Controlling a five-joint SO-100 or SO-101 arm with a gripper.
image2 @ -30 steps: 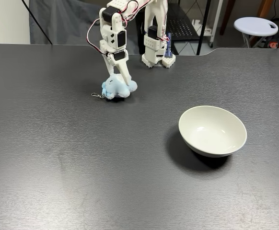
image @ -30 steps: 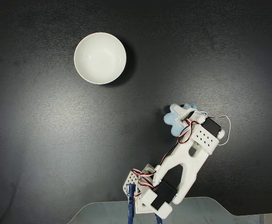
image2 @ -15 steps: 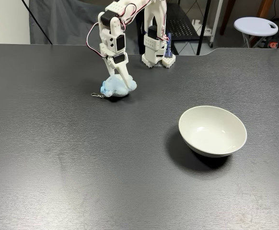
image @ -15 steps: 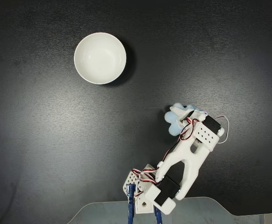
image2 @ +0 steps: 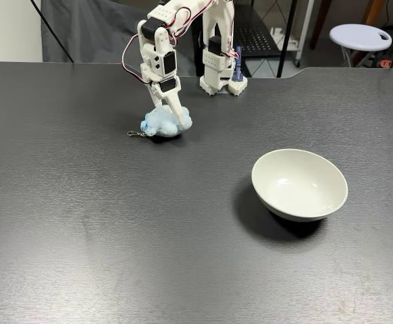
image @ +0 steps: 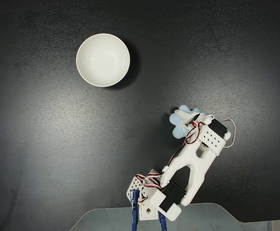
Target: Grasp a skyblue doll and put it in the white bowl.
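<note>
Doll (image2: 163, 123) sits on the dark table (image2: 115, 236), near the arm's base (image2: 218, 77) and well apart from the bowl (image2: 299, 184). In the fixed view from the front, the gripper (image2: 166, 121) points down onto it, one white finger (image2: 173, 112) pressing against the plush's fluffy top — the jaws are open around the doll, which still touches the table. A small metal clasp (image2: 137, 133) trails from the doll's left side in that view, lying flat on the surface.

From above, the doll (image: 181, 120) shows as pale-blue lobes poking out from under the wrist, with the gripper (image: 190, 124) mostly hidden by the servo block and its red and white wires. The bowl (image: 103, 59) stands upright up and to the left in that view — glossy, with nothing in it.
</note>
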